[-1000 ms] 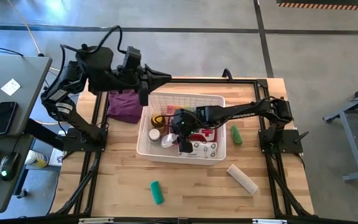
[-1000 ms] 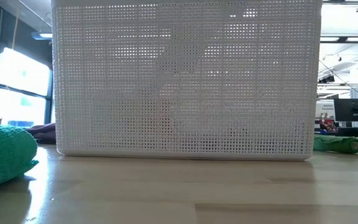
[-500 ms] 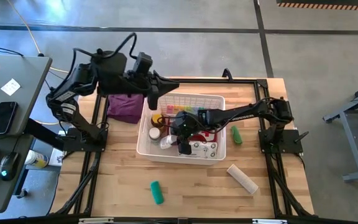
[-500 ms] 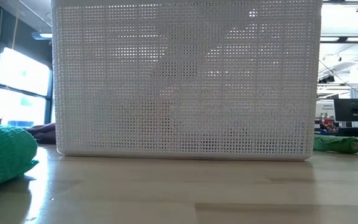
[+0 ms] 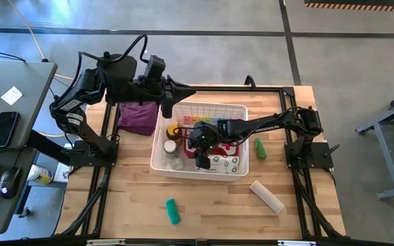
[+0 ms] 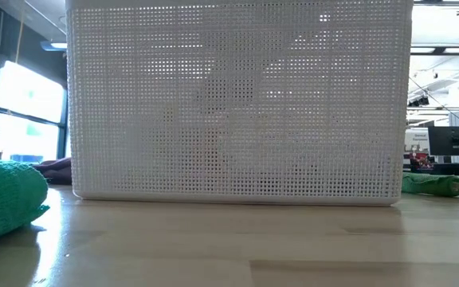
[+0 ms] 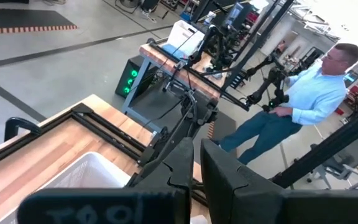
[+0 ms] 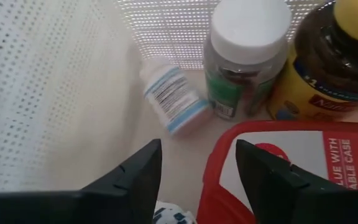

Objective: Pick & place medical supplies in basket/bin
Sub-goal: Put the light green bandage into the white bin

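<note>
The small white bottle (image 8: 173, 99) now lies on its side on the floor of the basket (image 5: 197, 172), close to the basket's wall and just beside an upright white-capped bottle (image 8: 244, 56) and an amber bottle (image 8: 331, 62), with the red pouch (image 8: 303, 162) next to them. A moment ago a white item sat at the tip of the right gripper (image 8: 196, 155). Now that gripper hangs low inside the basket with its fingers spread and nothing between them, so we judge the bottle has just been dropped in and this placement is done. The basket stands mid-worktop, nearer the far edge. Outside it we see a green tube (image 5: 259, 148) toward the right edge, a pale roll (image 5: 267, 195) near the right front corner and a green roll (image 5: 173, 211) by the near edge, so work remains. The left gripper (image 5: 183, 89) has drawn back to the far edge by the purple cloth (image 5: 137, 117); it is nearly closed.
</note>
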Robot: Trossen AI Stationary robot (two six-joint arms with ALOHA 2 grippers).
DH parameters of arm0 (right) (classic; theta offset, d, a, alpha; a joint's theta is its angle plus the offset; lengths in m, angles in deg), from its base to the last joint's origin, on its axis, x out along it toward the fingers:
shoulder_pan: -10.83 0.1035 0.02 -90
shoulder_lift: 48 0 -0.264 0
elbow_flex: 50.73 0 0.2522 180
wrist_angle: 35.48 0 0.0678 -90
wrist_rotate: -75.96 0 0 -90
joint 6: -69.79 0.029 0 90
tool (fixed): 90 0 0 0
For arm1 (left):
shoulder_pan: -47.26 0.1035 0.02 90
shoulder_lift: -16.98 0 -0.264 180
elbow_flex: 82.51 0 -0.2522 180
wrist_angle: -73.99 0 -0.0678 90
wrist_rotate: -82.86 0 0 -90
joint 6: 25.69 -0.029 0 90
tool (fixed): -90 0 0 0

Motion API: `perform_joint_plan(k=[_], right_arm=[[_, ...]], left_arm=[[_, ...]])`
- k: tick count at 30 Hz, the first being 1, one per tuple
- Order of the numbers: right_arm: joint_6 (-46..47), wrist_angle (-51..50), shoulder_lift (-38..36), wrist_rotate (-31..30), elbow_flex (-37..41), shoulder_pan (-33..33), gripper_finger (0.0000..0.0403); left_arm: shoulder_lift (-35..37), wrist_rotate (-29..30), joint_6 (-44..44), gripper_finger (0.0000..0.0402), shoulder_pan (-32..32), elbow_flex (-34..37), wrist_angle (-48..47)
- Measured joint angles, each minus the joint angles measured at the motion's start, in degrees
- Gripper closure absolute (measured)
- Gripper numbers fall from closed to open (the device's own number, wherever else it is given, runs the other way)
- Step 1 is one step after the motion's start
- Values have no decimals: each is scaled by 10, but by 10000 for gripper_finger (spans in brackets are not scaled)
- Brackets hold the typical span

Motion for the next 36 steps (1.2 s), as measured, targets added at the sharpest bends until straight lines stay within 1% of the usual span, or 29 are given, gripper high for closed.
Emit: perform_joint_plan(k=[5,10,12,14,16,18,19,22,26,28,30,31,33,36], right_arm=[[2,-4,-16,-7,-8,-4,218],[16,-19,-68,-13,-10,-16,221],[23,-31,-93,-24,-10,-20,220],[32,-52,-124,-35,-10,-23,220],[43,-72,-156,-37,-10,-27,220],[61,-101,-188,-35,-10,-28,221],[71,-116,-203,-32,-10,-28,221],[109,-174,-257,-26,-10,-28,221],[161,-248,-334,-32,-10,-26,220],[182,-280,-368,-37,-10,-26,220],[196,-313,-398,-37,-10,-26,221],[202,-331,-412,-37,-10,-26,221],[212,-375,-430,-34,-10,-26,220],[217,-447,-452,-19,-10,-26,219]], left_arm=[[0,-18,-25,334,0,0,-11],[6,-23,-39,334,0,0,-55],[8,-23,-39,334,0,0,-72],[10,-15,-45,334,0,0,-85],[12,8,-50,334,0,0,-104],[12,30,-49,334,0,0,-148],[12,32,-47,334,0,2,-170],[11,6,-20,334,0,8,-250],[17,-43,49,334,-1,9,-373],[19,-79,48,334,0,8,-376],[18,-120,15,334,-7,8,-366],[17,-130,0,334,-14,8,-365],[8,-139,-26,334,-26,8,-378],[-6,-134,-44,334,-42,9,-368]])
